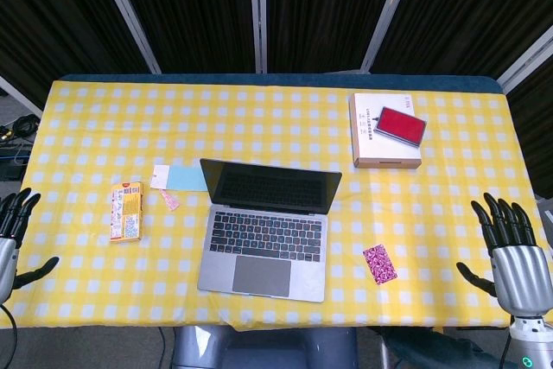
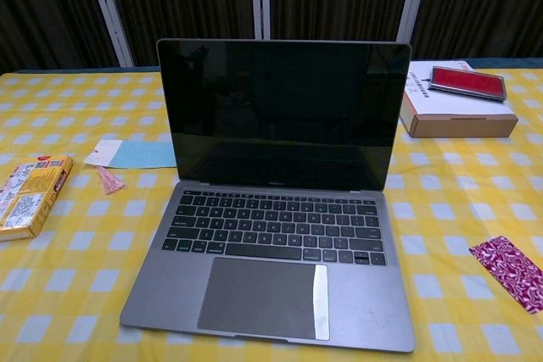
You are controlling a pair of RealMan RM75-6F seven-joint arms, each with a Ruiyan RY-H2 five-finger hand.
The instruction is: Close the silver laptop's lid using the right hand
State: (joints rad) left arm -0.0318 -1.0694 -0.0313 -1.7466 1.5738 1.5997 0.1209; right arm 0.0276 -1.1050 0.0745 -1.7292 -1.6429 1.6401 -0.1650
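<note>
Dark curtain panels backed a table under a yellow checked tablecloth [image 1: 432,205]. Nothing of the task looked done: the silver laptop [image 1: 268,229] stood with its lid fully raised, well to the left of the right hand [image 1: 511,252]. That hand hovered at the table's edge, fingers spread, holding nothing. The whole reach and closing push remained.

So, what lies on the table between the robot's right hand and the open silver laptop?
In the head view, a small pink patterned card lies between the right hand and the open silver laptop; otherwise only yellow checked tablecloth.
</note>
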